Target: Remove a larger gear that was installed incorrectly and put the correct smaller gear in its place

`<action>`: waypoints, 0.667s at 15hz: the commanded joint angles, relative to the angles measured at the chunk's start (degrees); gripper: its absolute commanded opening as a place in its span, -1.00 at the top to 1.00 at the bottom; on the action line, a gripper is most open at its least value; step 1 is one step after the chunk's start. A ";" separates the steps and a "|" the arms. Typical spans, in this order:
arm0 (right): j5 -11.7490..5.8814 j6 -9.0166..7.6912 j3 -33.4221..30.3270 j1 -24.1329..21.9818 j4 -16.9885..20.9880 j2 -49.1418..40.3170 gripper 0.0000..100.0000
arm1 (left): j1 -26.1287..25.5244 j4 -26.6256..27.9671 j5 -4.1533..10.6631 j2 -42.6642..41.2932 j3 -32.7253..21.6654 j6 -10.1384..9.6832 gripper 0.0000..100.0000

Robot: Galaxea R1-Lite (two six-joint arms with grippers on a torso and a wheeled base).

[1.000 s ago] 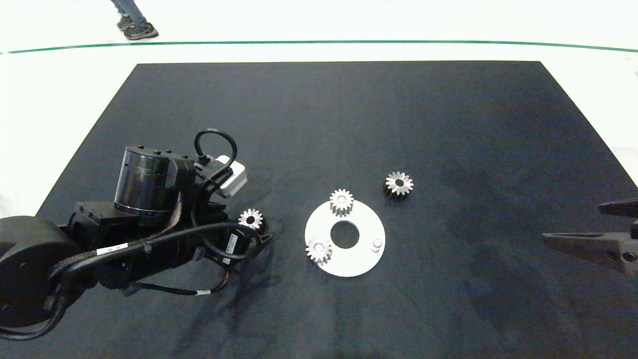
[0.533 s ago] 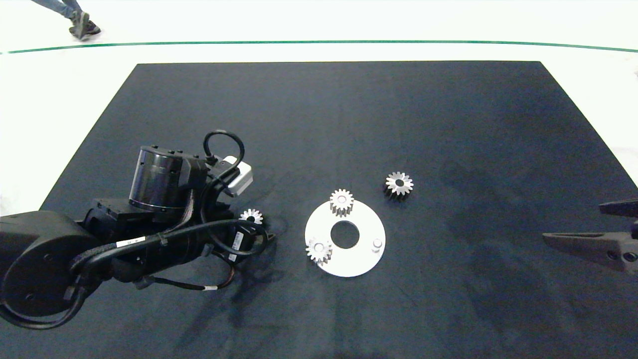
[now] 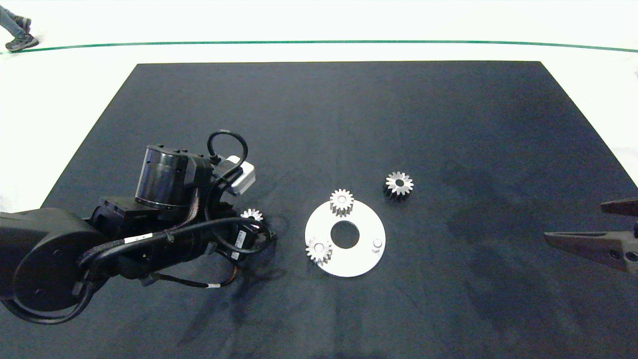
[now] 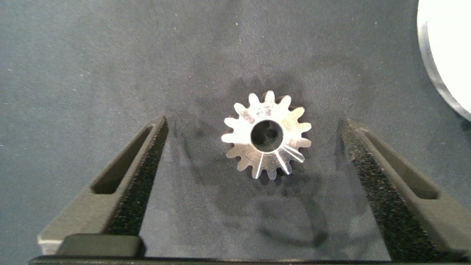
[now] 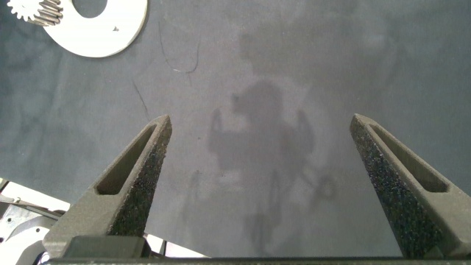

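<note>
Covering the table (image 3: 75, 89), black mat (image 3: 349, 109) under scattered gears.

White disc (image 3: 356, 262) on black mat (image 3: 349, 114)

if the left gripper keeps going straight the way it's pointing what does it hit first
Most likely the smaller gear, lying flat on the black mat between the open left gripper fingers. Height above it is unclear.

L arm (image 3: 164, 219) shifted fwd/right over mat | L gripper (image 4: 257, 184) now straddling smaller gear (image 4: 266, 135), fingers apart, gear more hidden in head view | person's shoe (image 3: 20, 42) moved left
</note>
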 commanded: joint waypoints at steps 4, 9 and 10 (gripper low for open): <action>-0.07 -0.03 -0.02 0.09 0.18 0.29 -1.00 | 0.10 0.00 0.06 0.83 -0.32 0.06 -0.66; -0.07 -0.03 0.06 0.09 0.18 0.20 -1.00 | 0.01 0.00 0.06 1.09 -0.67 -0.03 -0.45; -0.07 -0.03 0.06 0.09 0.18 0.20 -1.00 | 0.10 0.00 0.06 1.09 -0.76 -0.03 -0.42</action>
